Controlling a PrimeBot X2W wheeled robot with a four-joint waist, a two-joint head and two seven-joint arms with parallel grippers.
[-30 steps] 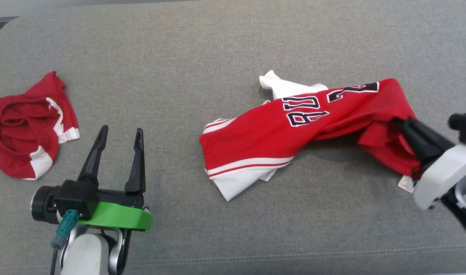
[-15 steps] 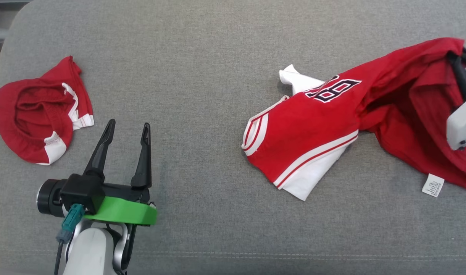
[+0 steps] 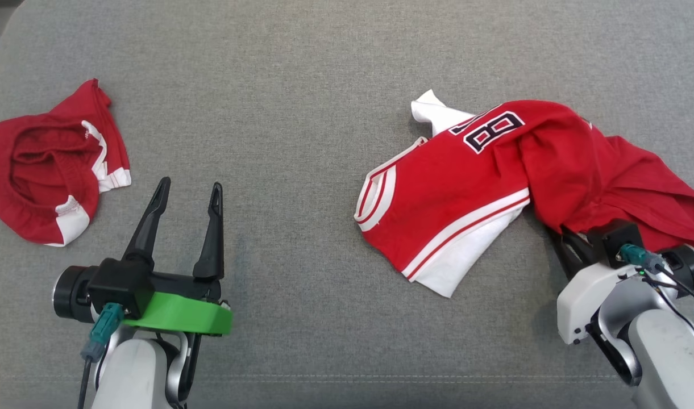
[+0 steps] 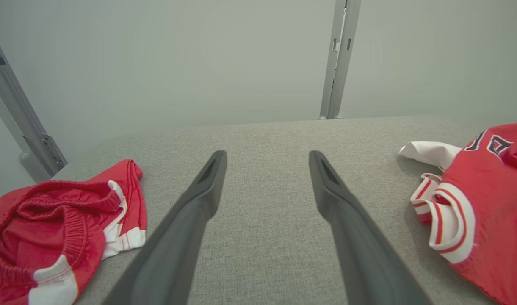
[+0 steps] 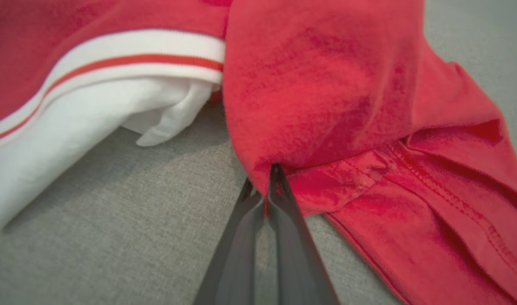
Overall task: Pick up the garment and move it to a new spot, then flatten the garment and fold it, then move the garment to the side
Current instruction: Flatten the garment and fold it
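On the grey cushion (image 3: 301, 68), your right wrist view shows the right gripper (image 5: 263, 180) clenched on the jersey (image 3: 437, 199), a pinch buried under cloth in head view. The jersey stretches leftward from it. Your left gripper (image 3: 190, 186) gapes.

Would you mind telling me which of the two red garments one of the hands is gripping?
The red jersey with lettering, on the robot's right: the right hand is shut on its cloth. The red shorts lie untouched near the open left hand.
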